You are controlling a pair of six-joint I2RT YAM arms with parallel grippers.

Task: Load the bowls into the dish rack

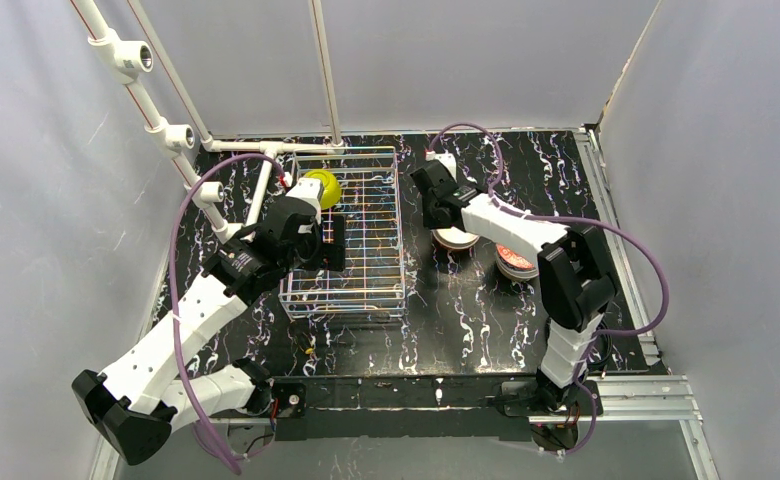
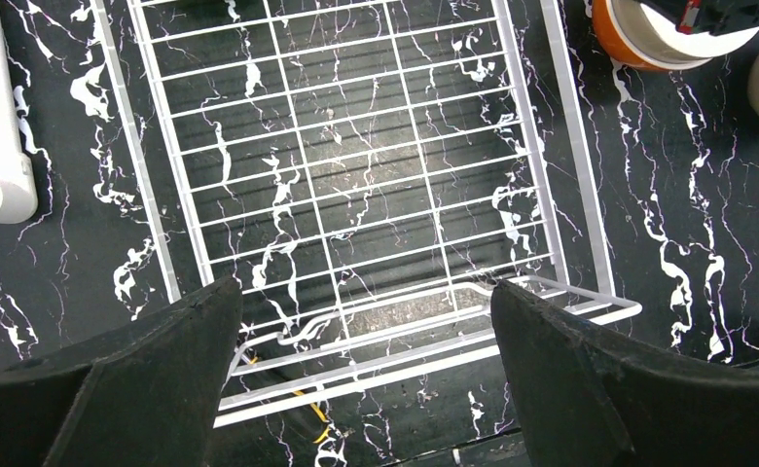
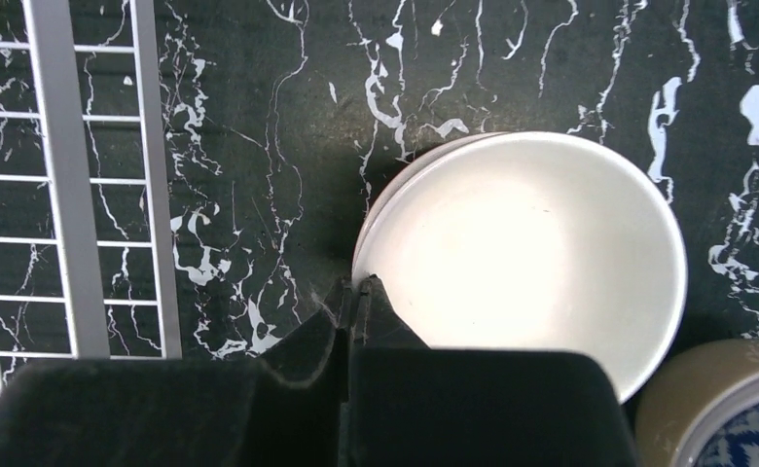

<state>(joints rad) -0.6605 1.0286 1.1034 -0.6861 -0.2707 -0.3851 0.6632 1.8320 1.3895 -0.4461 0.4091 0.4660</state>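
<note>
Top cam: dish rack (image 1: pixel 366 280) is seen mid-table, w/ lime-yellow bowl (image 1: pixel 323 187) set in its far-left corner. L gripper (image 1: pixel 328 243) is held over rack's left side. R gripper (image 1: pixel 444 225) is lowered onto white bowl (image 1: pixel 458 238) just right of rack, orange bowl (image 1: pixel 514 262) near it.

L wrist: jaws are spread wide, nothing between, rack grid below.

R wrist: jaws are pinched tight on white bowl's near-left rim. Bowl is on table beside rack, blue-patterned bowl (image 3: pixel 736 428) just beside it.
</note>
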